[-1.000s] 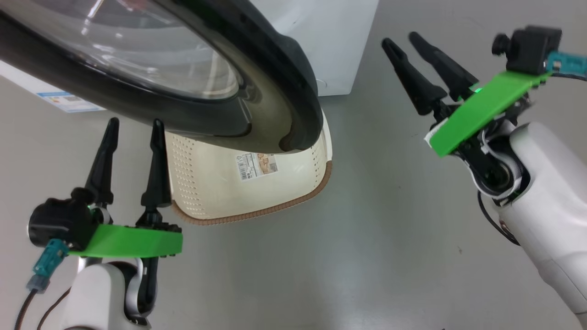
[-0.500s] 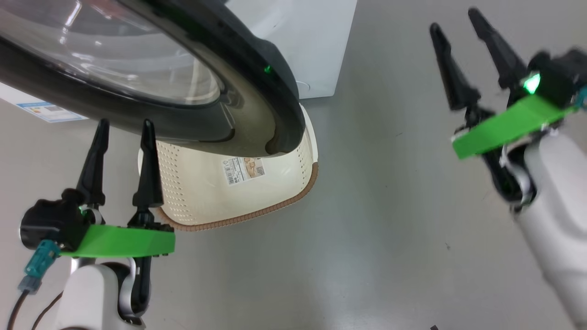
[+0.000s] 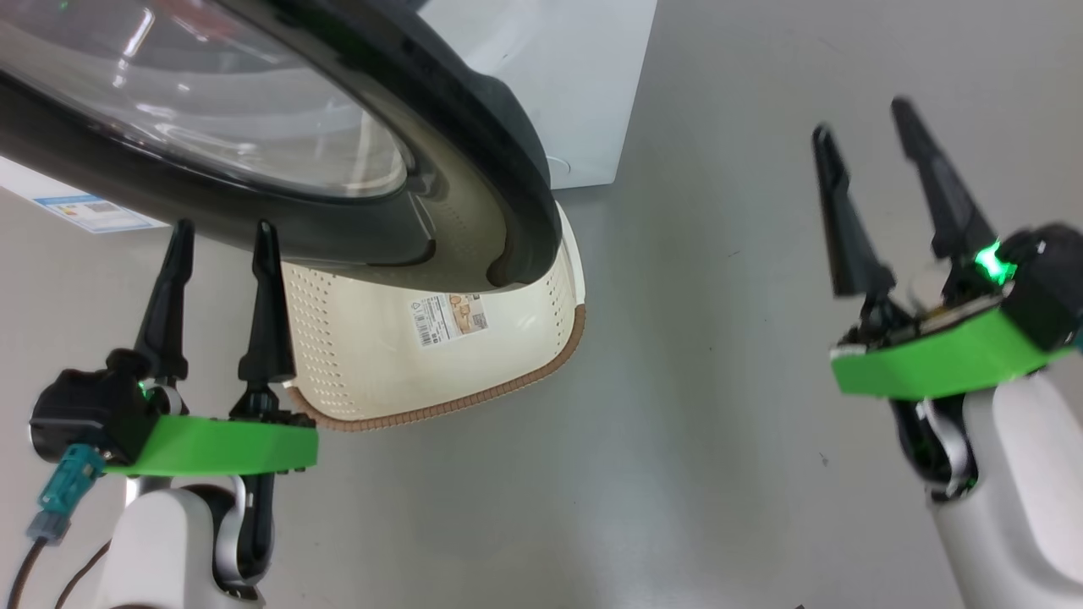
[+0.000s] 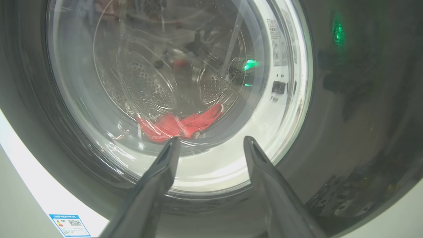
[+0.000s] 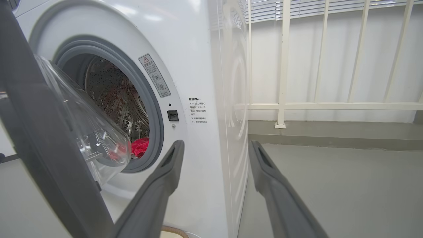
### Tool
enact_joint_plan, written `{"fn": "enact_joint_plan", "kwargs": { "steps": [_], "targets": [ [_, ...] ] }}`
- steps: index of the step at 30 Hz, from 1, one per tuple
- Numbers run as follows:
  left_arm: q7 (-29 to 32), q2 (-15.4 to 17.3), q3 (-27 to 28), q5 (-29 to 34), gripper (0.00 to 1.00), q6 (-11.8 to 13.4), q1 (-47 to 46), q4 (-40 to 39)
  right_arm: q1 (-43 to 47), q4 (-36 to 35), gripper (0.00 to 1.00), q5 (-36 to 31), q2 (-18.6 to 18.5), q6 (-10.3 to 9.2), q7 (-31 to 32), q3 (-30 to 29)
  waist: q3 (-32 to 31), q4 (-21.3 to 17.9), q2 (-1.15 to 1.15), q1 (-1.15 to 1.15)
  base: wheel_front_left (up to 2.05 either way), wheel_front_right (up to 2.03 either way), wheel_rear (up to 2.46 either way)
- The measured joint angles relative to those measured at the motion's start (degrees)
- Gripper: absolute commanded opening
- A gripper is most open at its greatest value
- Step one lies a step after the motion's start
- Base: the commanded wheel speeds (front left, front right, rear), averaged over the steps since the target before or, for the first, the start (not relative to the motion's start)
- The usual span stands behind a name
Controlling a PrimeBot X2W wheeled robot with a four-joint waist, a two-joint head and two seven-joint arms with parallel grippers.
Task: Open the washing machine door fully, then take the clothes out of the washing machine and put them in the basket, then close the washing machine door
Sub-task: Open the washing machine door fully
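Nearest to the robot, the left gripper (image 3: pixel 223 227) was released and held nothing, its two fingers pointing up at the lower rim of the washing machine door (image 3: pixel 499 144). The right gripper (image 3: pixel 860 118) was also spread apart and empty, well apart from the door on its free side, over the bare floor (image 3: pixel 677 440). I think both were open because no step so far needed a grasp. The door was only partly swung out, so opening it fully seemed to be the step in hand. Just to the right of the left gripper, the basket (image 3: pixel 355 355) stood on the floor against the front of the washing machine (image 3: pixel 550 68), near its right corner. It was partly under the door and had nothing inside but its paper label, and this place probably gives the clothes a short way down. In the head view the door covered the opening, so that view could not tell what was inside. The left wrist view looked through the bulging window of the door (image 4: pixel 347 99) and found the clothes (image 4: pixel 178 124) lying low in the drum, blurred by the glass. The right wrist view passed the door's edge (image 5: pixel 39 138) and met the clothes (image 5: pixel 140 147) directly, behind the grey rubber ring (image 5: pixel 155 132). Beyond the machine it also gave a white railing (image 5: pixel 284 66).
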Motion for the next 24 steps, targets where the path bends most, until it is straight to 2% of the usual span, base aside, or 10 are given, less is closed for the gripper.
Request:
{"fn": "enact_joint_plan", "kwargs": {
  "steps": [14, 24],
  "targets": [
    [0.0, 0.0, -0.1, 0.0, 1.00, 0.0, 0.6, -0.3, 6.8, -2.4, 1.00, -1.9, 2.7, 0.00, 0.0, -4.7, -0.5, 0.3, 0.00, 0.00, 0.00, 0.00, 0.00],
    [0.0, 0.0, -0.5, 0.0, 1.00, 0.0, 1.3, -0.3, 7.0, -2.8, 1.00, -1.8, 2.9, 0.00, 0.0, -3.2, -0.2, 0.3, 0.00, 0.00, 0.00, 0.00, 0.00]
  ]
}}
